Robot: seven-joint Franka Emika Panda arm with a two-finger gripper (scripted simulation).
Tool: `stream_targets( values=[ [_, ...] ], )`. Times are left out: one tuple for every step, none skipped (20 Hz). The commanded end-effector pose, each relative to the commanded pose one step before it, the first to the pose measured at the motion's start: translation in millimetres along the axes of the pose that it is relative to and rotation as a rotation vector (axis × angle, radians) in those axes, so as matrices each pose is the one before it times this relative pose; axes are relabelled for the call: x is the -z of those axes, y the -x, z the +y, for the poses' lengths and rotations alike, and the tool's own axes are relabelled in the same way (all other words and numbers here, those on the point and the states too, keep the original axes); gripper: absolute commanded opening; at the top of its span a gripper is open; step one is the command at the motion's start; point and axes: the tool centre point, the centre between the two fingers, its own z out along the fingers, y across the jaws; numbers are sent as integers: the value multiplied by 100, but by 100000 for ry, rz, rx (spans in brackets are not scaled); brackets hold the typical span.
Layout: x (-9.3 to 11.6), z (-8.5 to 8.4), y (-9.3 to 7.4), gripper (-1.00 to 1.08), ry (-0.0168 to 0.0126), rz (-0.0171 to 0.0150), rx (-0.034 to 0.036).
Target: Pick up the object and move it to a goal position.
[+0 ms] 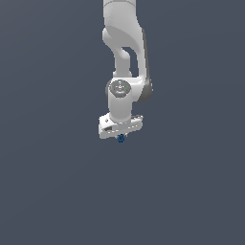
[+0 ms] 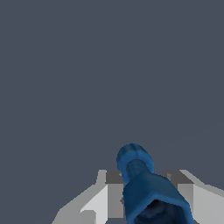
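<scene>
Flat grey-blue background fills both of your views. Your white gripper (image 1: 120,137) hangs at the arm's end, fingers (image 2: 114,192) clamped on the blue object (image 2: 144,188). In the wrist view its long axis runs outward past the fingertips, rounded end leading.

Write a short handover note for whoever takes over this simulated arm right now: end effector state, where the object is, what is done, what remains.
End effector: shut on the blue object, one finger on each side of it in the wrist view.
Blue object: held under the white arm, poking out just below the end effector in the exterior view.
Done: the pick-up appears complete.
Left: carry it to the goal position. No goal marker shows in either view, so confirm the target before moving.
</scene>
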Motion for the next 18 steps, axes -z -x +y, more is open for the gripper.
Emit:
stream_targets(
  values=[
    [1485,-1703,502,-100,45,104,88],
    [600,-687,213,-100,0,0,0],
    [578,-659,200,-100,0,0,0],
    [550,-643,182,-100,64,-24,13],
    [525,-595,171,-100,0,0,0],
    [493,-556,156,-100,0,0,0],
    [457,-515,142,-100,0,0,0],
    [421,-473,129,-100,0,0,0],
    [383,-430,115,-100,0,0,0],
    [346,-387,100,-100,0,0,0],
    [308,-344,84,-100,0,0,0],
    [270,-301,68,-100,0,0,0],
    [232,-258,51,-100,0,0,0],
    [194,-215,35,-100,0,0,0],
    [155,-171,20,-100,0,0,0],
    [116,-104,12,-100,-64,16,-20],
    [69,-76,0,-100,0,0,0],
    [22,-24,-1,-100,0,0,0]
  ],
)
